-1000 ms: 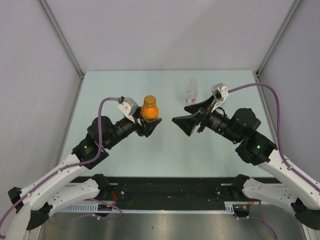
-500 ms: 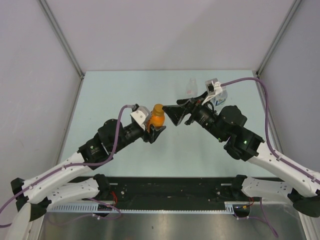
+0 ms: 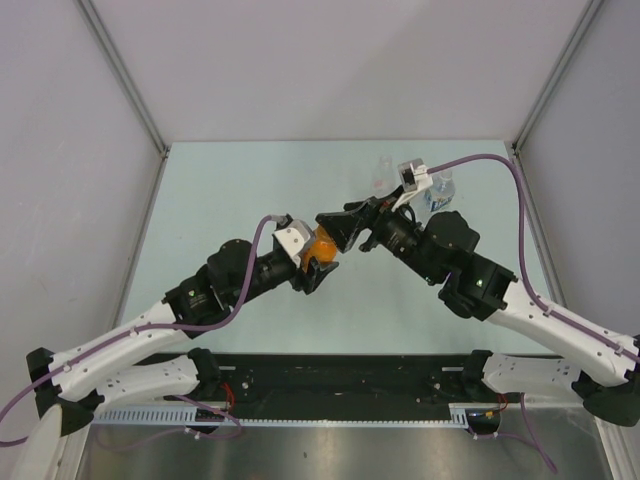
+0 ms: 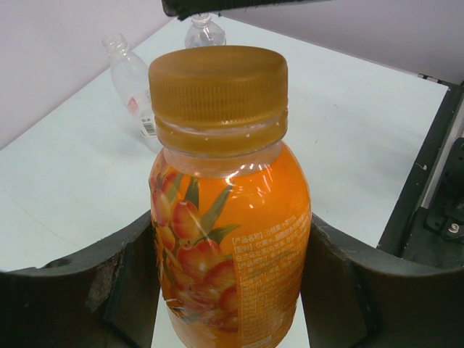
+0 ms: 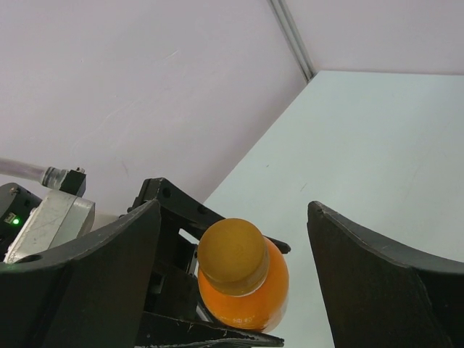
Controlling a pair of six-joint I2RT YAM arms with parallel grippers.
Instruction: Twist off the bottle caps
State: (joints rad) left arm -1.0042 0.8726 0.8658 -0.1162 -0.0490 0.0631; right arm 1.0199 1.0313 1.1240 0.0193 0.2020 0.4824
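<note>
Top external, left gripper reaching rightward, apparently clamping orange bottle

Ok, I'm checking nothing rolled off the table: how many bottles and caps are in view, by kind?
Clear plastic bottle, red-white label: 1
Clear plastic bottle, blue-white label: 1
Short orange plastic bottle: 1
Round orange plastic screw cap: 1
Total: 4. No other caps show.

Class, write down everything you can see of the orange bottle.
The orange bottle is small and made of plastic. It has a fruit-and-leaf label with fine print. Its orange cap is on. The left gripper clamps the body from both sides. The right gripper is open and brackets the cap without touching it. The bottle's base is hidden.
</note>
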